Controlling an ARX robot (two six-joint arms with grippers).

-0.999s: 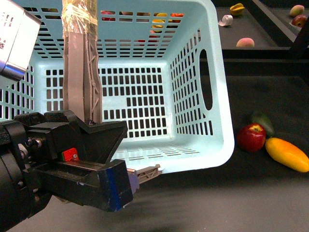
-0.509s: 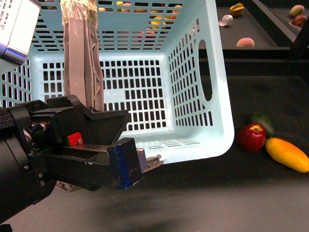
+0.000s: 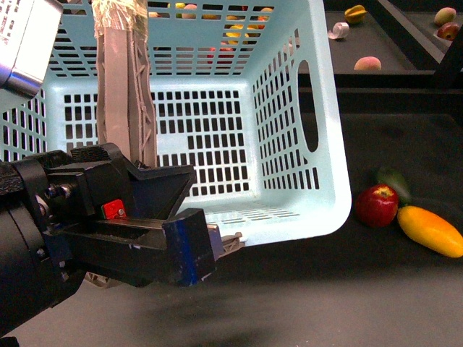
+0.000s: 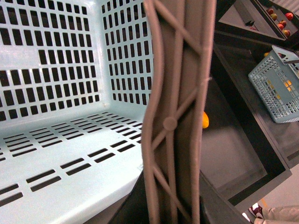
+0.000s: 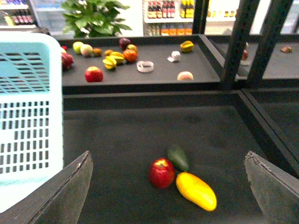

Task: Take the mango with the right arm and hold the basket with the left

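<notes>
mango (image 3: 430, 231) lies on the dark surface (image 3: 304, 296) at the far right, well apart from the basket (image 3: 329, 144). its long axis runs slantwise, one end just beside the red apple (image 3: 376, 205), with a green fruit (image 3: 394, 182) behind. in the right wrist view the mango (image 5: 196, 190) sits ahead of the right pincer (image 5: 167, 153), inside its wide, released, empty spread and slanted across the gap, so a wrist turn looks needed. the right arm is nearer. left pincer (image 3: 173, 220) is clenched on the handle (image 3: 123, 94).
</notes>
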